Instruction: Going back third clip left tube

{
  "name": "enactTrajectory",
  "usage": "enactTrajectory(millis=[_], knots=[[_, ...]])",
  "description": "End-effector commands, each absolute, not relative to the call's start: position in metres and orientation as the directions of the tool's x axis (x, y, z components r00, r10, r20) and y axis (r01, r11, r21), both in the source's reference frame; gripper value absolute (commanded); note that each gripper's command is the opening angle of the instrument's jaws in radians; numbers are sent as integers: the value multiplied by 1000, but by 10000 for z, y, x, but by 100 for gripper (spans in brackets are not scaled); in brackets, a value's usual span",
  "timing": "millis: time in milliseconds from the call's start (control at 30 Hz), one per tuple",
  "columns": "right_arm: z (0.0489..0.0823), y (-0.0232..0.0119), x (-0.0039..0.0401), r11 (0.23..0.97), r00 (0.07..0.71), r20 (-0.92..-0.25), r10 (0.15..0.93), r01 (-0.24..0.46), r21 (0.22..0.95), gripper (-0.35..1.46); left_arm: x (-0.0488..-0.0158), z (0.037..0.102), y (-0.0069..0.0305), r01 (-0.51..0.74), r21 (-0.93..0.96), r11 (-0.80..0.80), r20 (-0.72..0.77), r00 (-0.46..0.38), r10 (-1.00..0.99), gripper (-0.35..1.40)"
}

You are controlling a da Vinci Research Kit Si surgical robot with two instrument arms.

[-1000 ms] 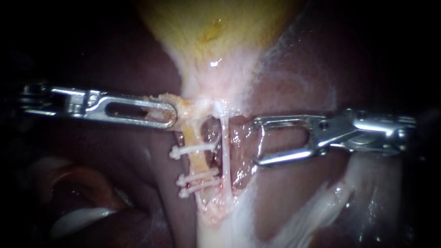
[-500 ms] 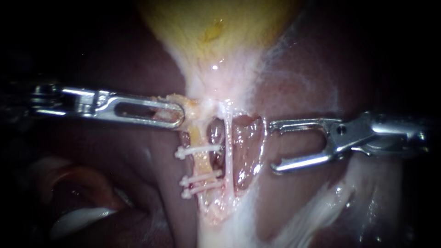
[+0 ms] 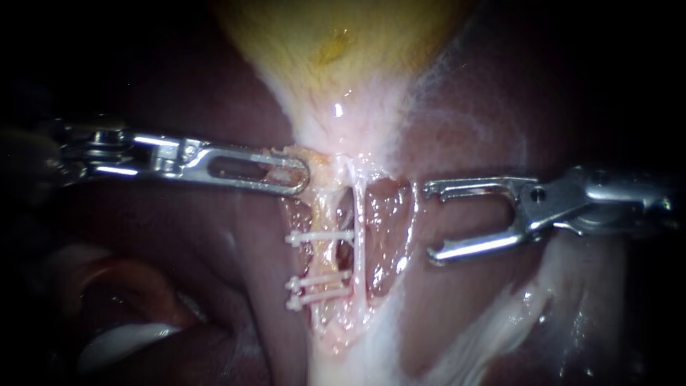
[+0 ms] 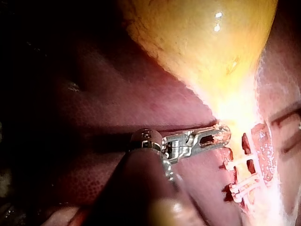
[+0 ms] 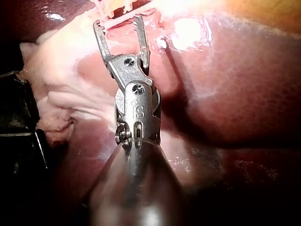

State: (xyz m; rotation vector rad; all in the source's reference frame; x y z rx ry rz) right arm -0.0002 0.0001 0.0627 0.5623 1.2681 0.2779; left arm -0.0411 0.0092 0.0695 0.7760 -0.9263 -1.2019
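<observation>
Clips (image 3: 321, 235), three of them, white and slender, cross the left tube (image 3: 309, 259), a yellowish strand running down from the gallbladder (image 3: 336, 50) over the dark red liver (image 3: 179, 243). One clip sits higher up, alone. The other two lie close together below it. Which was set third cannot be told. Each clip's long axis runs across the tube, roughly in line with the shaft of the right instrument (image 3: 431, 221).

A second strand, the thin pale right tube (image 3: 359, 243), runs alongside the left tube on the side facing the right instrument. It carries no clip of its own, though the clips' ends reach close to it.

The right instrument comes in over the liver with its jaws wide open and empty. Their mouth is turned toward the clips. A patch of raw red tissue (image 3: 389, 214) separates the jaws from both tubes, so the clips lie straight ahead of the mouth, beyond the right tube.

The left instrument (image 3: 296, 175) enters from the other side. Its jaws are closed on yellow neck tissue (image 3: 318, 159) where the gallbladder narrows, just above the top clip, nearer to the clips than the right jaws are.

Drawing back along its own shaft looks likely to keep the right instrument clear of both tubes.
</observation>
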Motion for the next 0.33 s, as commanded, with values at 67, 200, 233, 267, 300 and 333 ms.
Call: enactTrajectory(millis=[67,200,233,267,300,333], knots=[[627,1,-2,834,289,-819,495,107,542,50,-410,695,92,417,886,202,175,102,-979,-35],[627,1,-2,834,289,-819,496,107,542,50,-410,695,91,416,886,202,175,102,-979,-35],[627,1,-2,834,289,-819,496,107,542,50,-410,695,91,418,886,202,174,104,-979,-35],[627,1,-2,834,289,-819,496,106,542,50,-410,695,91,418,886,202,174,104,-979,-35],[626,1,-2,834,289,-819,496,107,542,50,-410,695,91,418,886,202,174,104,-979,-35],[626,1,-2,834,289,-819,496,107,542,50,-410,695,91,418,886,202,174,104,-979,-35]])
